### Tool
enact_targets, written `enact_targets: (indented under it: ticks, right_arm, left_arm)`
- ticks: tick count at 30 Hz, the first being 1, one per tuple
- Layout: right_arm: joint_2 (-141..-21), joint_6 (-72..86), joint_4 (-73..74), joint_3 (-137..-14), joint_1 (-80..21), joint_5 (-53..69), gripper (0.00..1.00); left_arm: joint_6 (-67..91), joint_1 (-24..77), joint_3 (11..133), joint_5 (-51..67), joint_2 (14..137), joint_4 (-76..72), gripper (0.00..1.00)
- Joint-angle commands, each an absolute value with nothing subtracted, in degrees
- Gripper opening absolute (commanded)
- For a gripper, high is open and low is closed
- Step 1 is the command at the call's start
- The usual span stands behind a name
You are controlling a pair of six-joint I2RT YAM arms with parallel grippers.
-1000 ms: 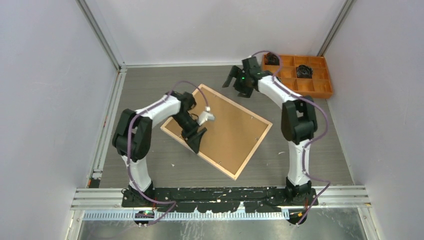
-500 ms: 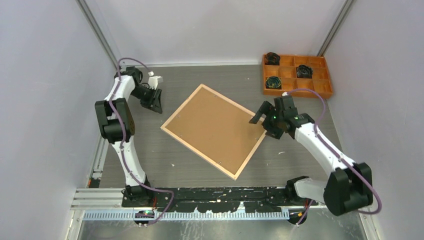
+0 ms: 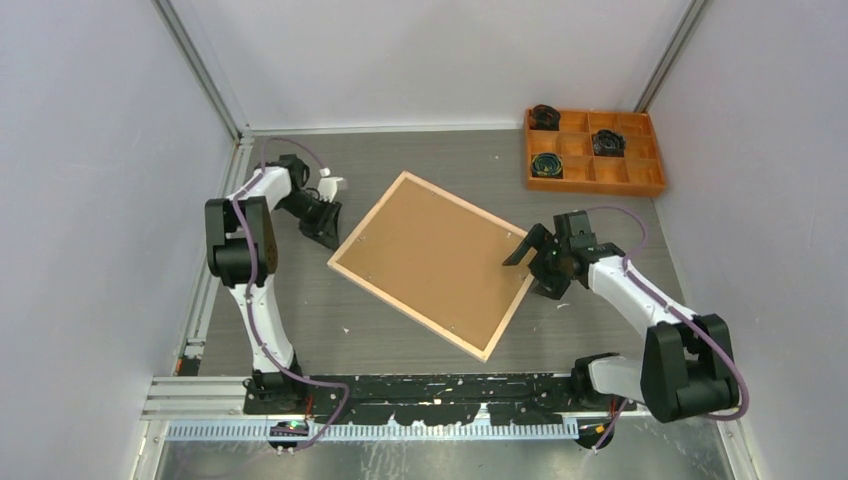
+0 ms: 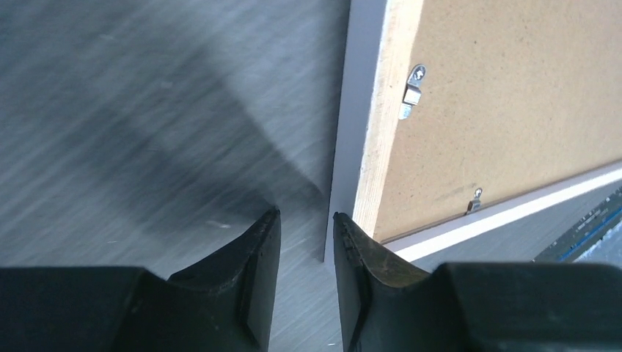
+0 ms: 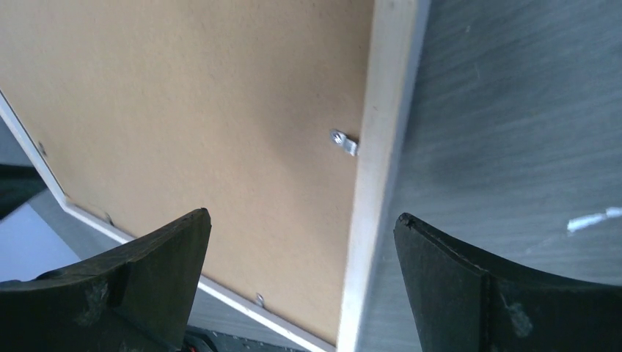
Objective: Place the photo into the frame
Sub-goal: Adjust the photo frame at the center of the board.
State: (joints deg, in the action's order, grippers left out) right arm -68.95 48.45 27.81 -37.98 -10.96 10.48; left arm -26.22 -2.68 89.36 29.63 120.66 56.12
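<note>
Looking at the frame lying back side up near the middle of the top view, turned at an angle, with the backing board sitting inside its wooden rails. Noticing small metal clips along the inner edge, but not being able to tell if they are pressing on the board. Not finding the photo in any view; judging it as probably lying already under the board, though this is hidden. Holding the left gripper low at the frame's upper-left side, fingers narrowed to a slim gap and grasping nothing, with the frame's corner just in front of the tips in the wrist view. Holding the right gripper at the frame's right rail, spread wide and empty, with the rail and one clip lying between the two fingers. Judging the task as nearly finished: loading seemingly done, with perhaps only fastening the clips and checking the fit remaining. Leaving the orange tray in the upper right, well apart.
</note>
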Motion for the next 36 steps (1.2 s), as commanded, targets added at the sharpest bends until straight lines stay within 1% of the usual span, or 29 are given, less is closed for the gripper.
enact_targets:
  ticks: [1, 8, 15, 17, 21, 25, 27, 29, 30, 32, 36]
  right_arm:
    - [-73.72, 48.14, 18.74, -38.71, -8.13, 13.08, 1.0]
    - [-82.78, 47.46, 12.27, -42.12, -3.49, 15.89, 1.0]
    - [-89.24, 46.97, 10.96, -48.74, -0.95, 16.6, 1.0]
    - [-90.08, 46.96, 11.86, -50.64, -0.94, 16.14, 1.0]
    - [-88.44, 45.76, 17.3, -55.18, -0.94, 9.63, 1.0]
    - [-84.5, 45.24, 21.6, -58.48, -1.63, 4.41, 1.0]
    - [-82.39, 46.72, 20.57, -57.87, -3.85, 3.52, 0.99]
    - [-80.89, 49.63, 17.7, -56.44, -8.67, 3.71, 0.96]
    - [-80.83, 51.21, 15.68, -55.57, -10.36, 3.9, 0.93]
    - [-81.95, 55.05, 10.77, -54.15, -17.38, 4.6, 0.88]
    - [-87.43, 61.15, 3.37, -54.67, -27.77, 4.23, 0.74]
  left_arm:
    - [-29.54, -0.53, 84.88, 32.95, 117.83, 58.03, 0.35]
    - [-33.4, 3.55, 78.68, 32.22, 113.58, 59.41, 0.33]
    - [-34.8, 7.01, 73.94, 35.0, 110.81, 60.62, 0.32]
    - [-35.28, 7.01, 73.62, 35.58, 110.07, 61.32, 0.32]
    - [-36.09, 5.0, 74.66, 35.84, 108.15, 62.98, 0.32]
    - [-36.9, 2.05, 78.37, 41.72, 108.28, 67.33, 0.34]
    - [-36.59, 2.1, 78.62, 43.65, 109.09, 67.22, 0.35]
    - [-35.81, 2.15, 78.93, 44.84, 111.29, 66.76, 0.35]
    - [-35.45, 2.17, 79.19, 45.01, 112.04, 66.53, 0.35]
    - [-34.88, 2.17, 79.81, 45.36, 114.71, 66.2, 0.33]
    - [-34.61, 2.2, 80.58, 45.79, 117.49, 66.43, 0.29]
